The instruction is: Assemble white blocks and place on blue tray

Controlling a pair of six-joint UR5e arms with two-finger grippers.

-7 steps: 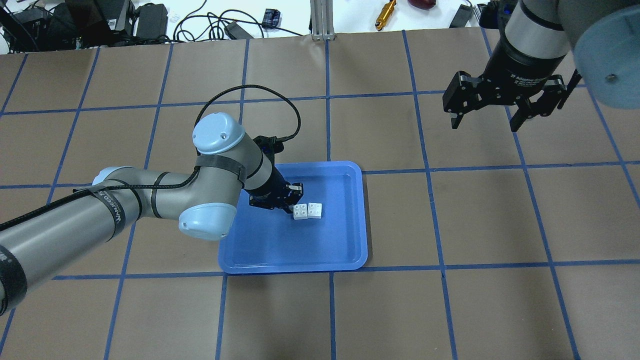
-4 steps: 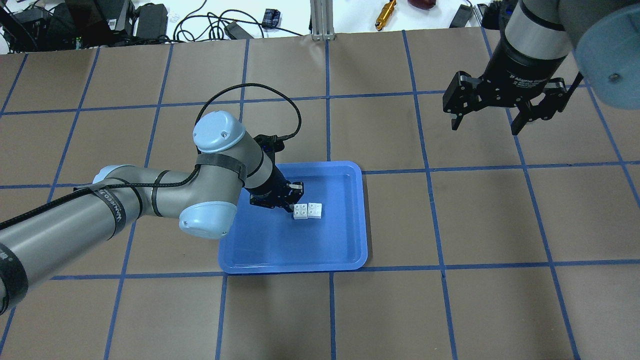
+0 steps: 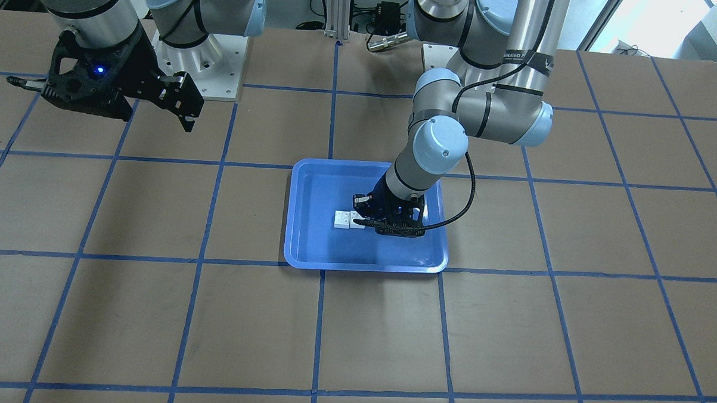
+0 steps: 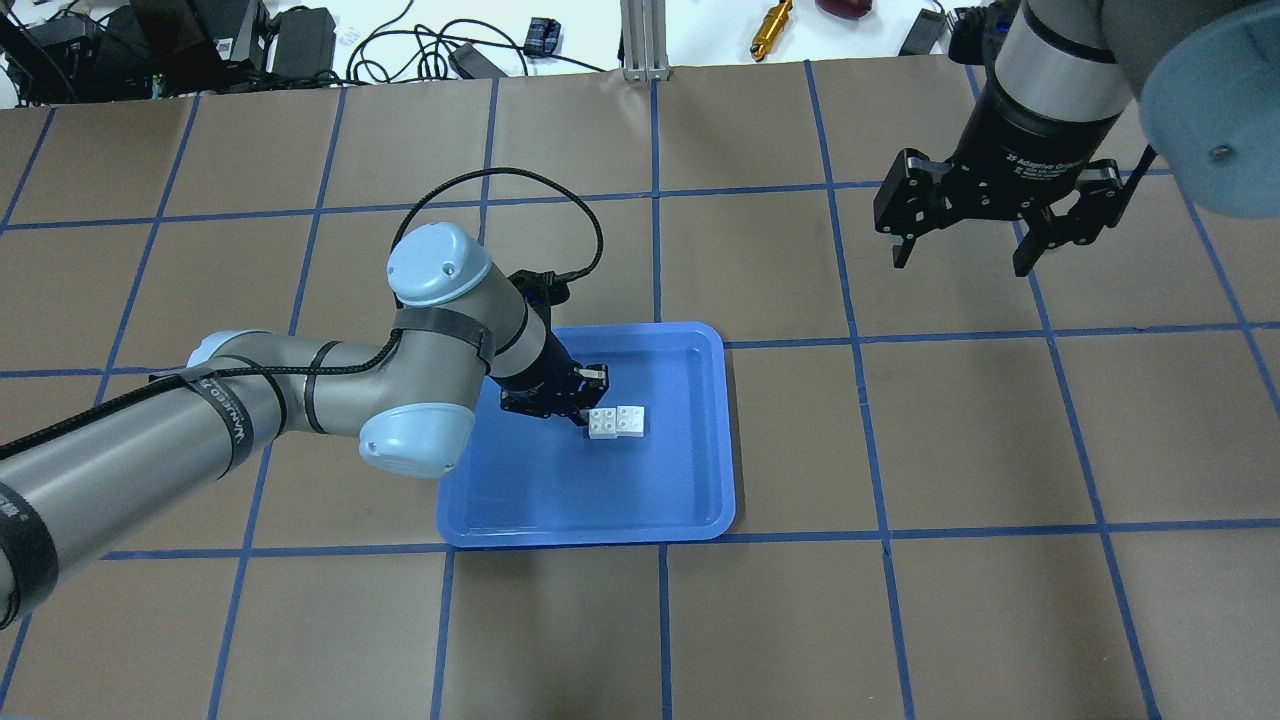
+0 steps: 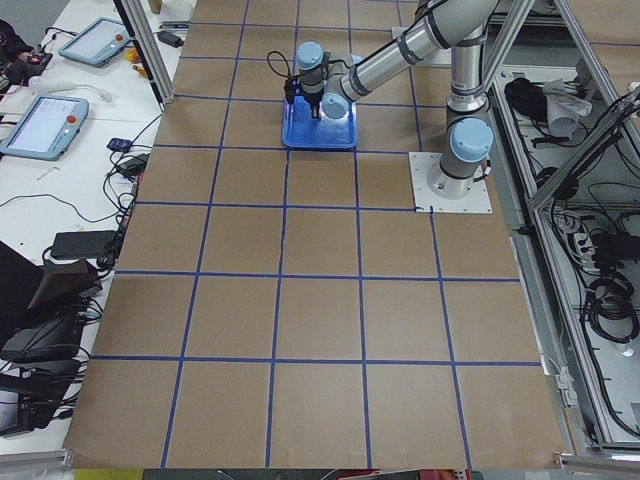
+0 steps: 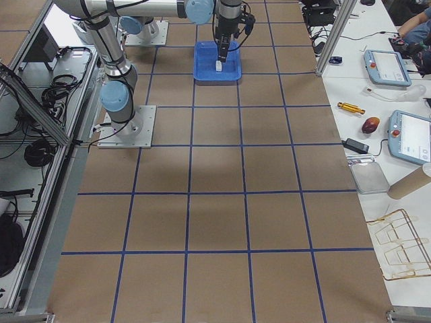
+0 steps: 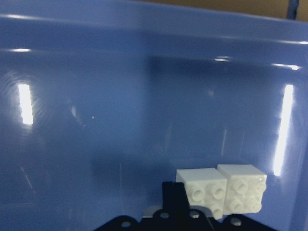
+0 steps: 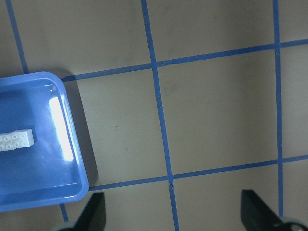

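Observation:
Two white studded blocks (image 4: 617, 422), joined side by side, lie inside the blue tray (image 4: 690, 500). My left gripper (image 4: 590, 400) reaches down into the tray beside them. Its jaws are shut, with the left block's end at the fingertips. In the left wrist view one black finger (image 7: 173, 192) stands against the side of the blocks (image 7: 221, 190). In the front view the left gripper (image 3: 361, 212) sits just right of the blocks (image 3: 346, 219). My right gripper (image 4: 960, 255) hangs open and empty high over the far right of the table. The right wrist view shows the tray (image 8: 79, 178) and the blocks (image 8: 17, 139).
The table is brown paper with a blue tape grid. Cables, chargers and a brass tool (image 4: 772, 28) lie beyond the far edge. The robot bases (image 3: 184, 70) stand at the near side. The left arm's wrist (image 4: 415, 440) overhangs the tray's left rim.
The right gripper has shifted a little nearer and leftward, staying open. The left arm has barely moved and the blocks stay in place on the tray.

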